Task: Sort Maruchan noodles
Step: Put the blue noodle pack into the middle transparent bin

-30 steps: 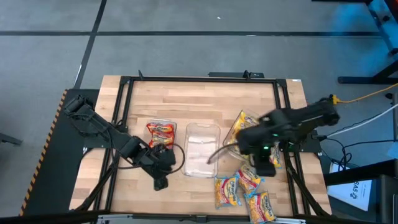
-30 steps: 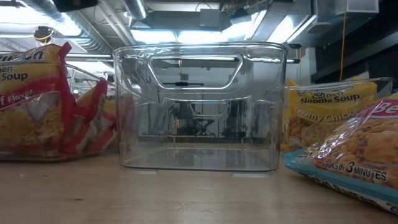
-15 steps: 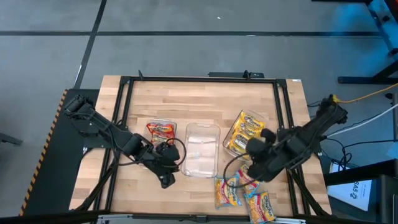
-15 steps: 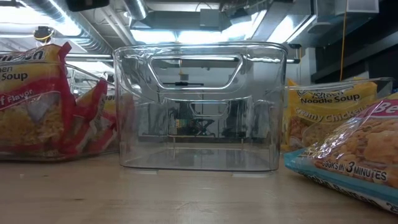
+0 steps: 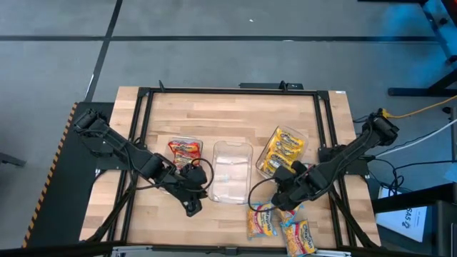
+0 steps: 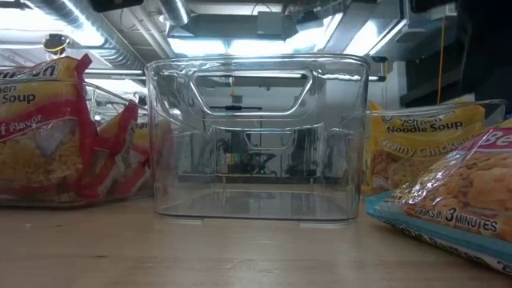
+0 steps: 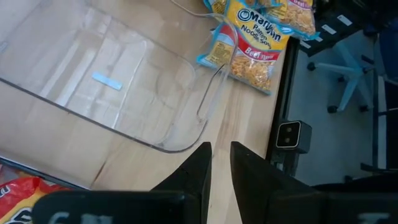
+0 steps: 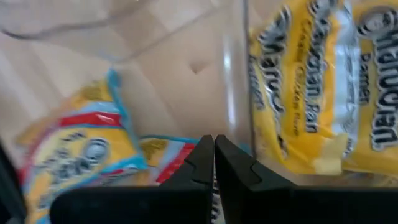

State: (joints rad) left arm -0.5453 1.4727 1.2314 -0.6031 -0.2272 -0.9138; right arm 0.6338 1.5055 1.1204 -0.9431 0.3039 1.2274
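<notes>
From above we see the right gripper (image 5: 284, 202) low over the loose blue-edged noodle packets (image 5: 262, 218) near the table's (image 5: 235, 118) front edge. Its own camera shows its fingers pressed together, holding nothing, with yellow packets (image 8: 311, 87) packed in a clear tray (image 8: 239, 81). The left gripper (image 5: 191, 203) sits beside the empty middle tray (image 5: 231, 171), fingers nearly touching, empty too. Only the low camera shows red packets (image 6: 56, 128) standing upright.

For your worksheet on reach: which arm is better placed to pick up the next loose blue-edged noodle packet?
Probably the right: its pincer hangs beside the loose blue-edged plastic noodle packets, while the left pincer sits beyond the clear plastic tray.
</notes>
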